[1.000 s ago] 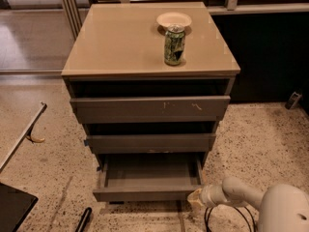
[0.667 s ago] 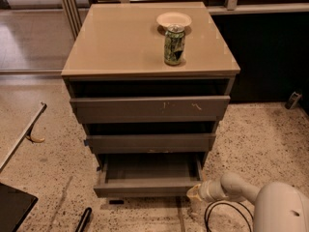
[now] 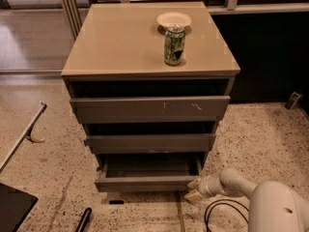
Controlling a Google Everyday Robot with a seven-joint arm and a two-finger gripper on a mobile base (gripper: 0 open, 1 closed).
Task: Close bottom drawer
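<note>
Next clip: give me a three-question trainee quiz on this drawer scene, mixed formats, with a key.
1. True or false: the bottom drawer is fully shut.
2. Where is the hand? A) inside the middle drawer B) by the bottom drawer's right front corner C) at the top drawer
3. Fill in: near the white bowl on the cabinet top stands a green ___.
Key: 1 false; 2 B; 3 can.

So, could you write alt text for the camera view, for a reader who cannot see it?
The bottom drawer of a three-drawer cabinet stands pulled out, and the robot's gripper is at its front right corner. A green can and a white bowl sit on top.
</note>
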